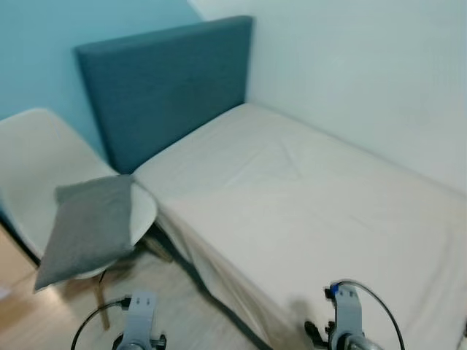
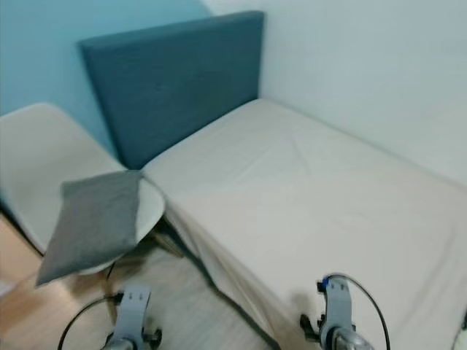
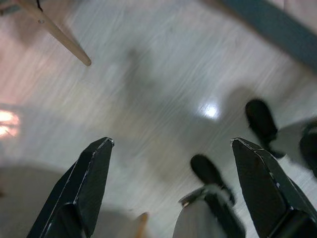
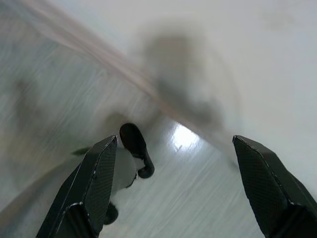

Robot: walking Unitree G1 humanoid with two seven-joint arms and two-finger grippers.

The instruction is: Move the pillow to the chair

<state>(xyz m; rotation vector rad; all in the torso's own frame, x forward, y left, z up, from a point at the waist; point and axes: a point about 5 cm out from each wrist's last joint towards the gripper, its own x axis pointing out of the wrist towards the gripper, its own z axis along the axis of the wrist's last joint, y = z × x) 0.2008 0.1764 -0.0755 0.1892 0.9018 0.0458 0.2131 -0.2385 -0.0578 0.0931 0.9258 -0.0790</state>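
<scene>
A grey pillow lies on the seat of a white chair at the left, beside the bed; one end hangs over the seat's front edge. Both arms hang low at the bottom of the eye views, with only their wrists showing. My left gripper is open over the wood floor, nothing between its fingers. My right gripper is open too, pointing down by the bed's side, and holds nothing.
A bed with a cream sheet takes up the middle and right, with a blue headboard against a light blue wall. A white wall runs along the bed's far side. The chair's wooden leg and my feet show on the floor.
</scene>
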